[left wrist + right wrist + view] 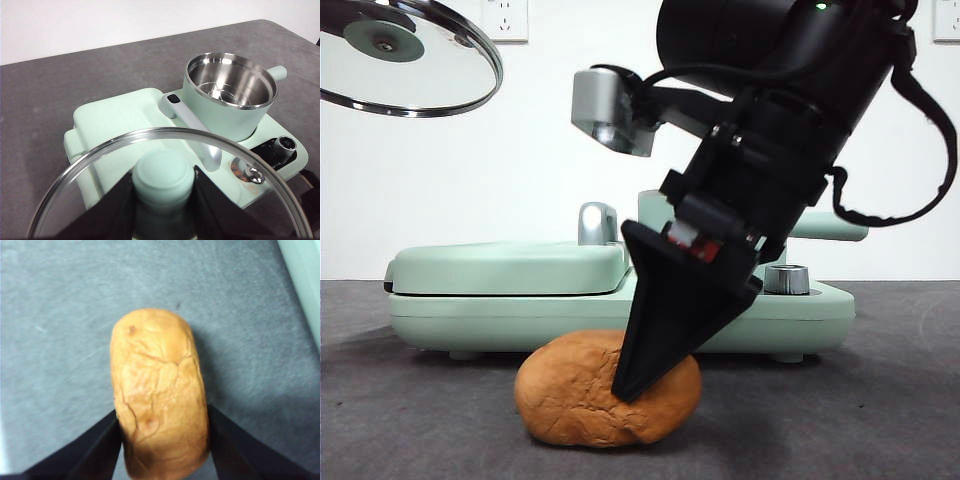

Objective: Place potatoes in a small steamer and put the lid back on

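Right pincer [655, 375] down at the counter [420, 420], jaws straddling the potato [605, 390] across its short width, one black jaw pressed on each flank near one end; closed on it by the look of the right wrist view. Potato lying flat on the grey counter just in front of the green grill plate [510, 275], long axis running straight ahead between the jaws, away from the wrist. Seemingly not lifted yet. Left pincer [162, 200] held high, clamped on the knob of the glass lid [120, 150], lid hanging clear above the appliance. Pot [230, 97] open and empty on the far side of the grill plate, steel bowl showing. Right arm clearly the nearer to the potato; next move likely a lift up and over into the pot, long axis needing to tip or turn to fit the rim
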You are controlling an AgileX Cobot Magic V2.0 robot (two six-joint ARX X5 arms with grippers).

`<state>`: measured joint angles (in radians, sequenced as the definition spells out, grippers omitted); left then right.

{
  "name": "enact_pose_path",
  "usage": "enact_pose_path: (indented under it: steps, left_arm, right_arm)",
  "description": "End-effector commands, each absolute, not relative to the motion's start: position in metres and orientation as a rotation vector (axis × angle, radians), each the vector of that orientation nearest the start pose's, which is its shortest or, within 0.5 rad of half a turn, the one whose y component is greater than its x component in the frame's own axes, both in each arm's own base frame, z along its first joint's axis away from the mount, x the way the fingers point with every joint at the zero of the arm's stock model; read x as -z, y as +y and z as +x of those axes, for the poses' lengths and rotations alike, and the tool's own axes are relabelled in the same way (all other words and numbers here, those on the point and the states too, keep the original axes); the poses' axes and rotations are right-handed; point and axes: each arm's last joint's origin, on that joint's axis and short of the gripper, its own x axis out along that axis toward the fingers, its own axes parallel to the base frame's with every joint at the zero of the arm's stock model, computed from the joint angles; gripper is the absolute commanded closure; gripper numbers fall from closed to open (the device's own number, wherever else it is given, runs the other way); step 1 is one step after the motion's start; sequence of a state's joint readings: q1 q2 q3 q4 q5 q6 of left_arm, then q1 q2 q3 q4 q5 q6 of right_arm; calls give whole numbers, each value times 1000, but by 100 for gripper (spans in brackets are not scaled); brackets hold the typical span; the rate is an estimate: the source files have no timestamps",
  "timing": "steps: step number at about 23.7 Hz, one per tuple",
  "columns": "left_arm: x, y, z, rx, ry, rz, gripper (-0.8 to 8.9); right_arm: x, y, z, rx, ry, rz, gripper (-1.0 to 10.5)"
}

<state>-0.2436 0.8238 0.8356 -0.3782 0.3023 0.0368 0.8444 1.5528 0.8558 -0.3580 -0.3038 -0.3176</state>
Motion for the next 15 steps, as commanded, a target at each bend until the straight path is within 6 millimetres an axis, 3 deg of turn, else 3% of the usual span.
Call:
enact_pose_path:
  steps: [1, 3, 10, 15]
  left_arm:
    - [-333, -51, 167, 550, 322, 26, 803]
    - [-333, -50, 168, 530, 322, 29, 803]
    - [-333, -50, 168, 515, 322, 31, 803]
    - [-333, -50, 168, 515, 322, 30, 803]
  right_arm:
    - [-199, 223, 182, -1224, 847, -522, 734]
    - [-227, 218, 178, -1209, 802, -502, 734]
    - [-364, 193, 181, -894, 608, -399, 734]
    - [-415, 179, 200, -762, 489, -295, 734]
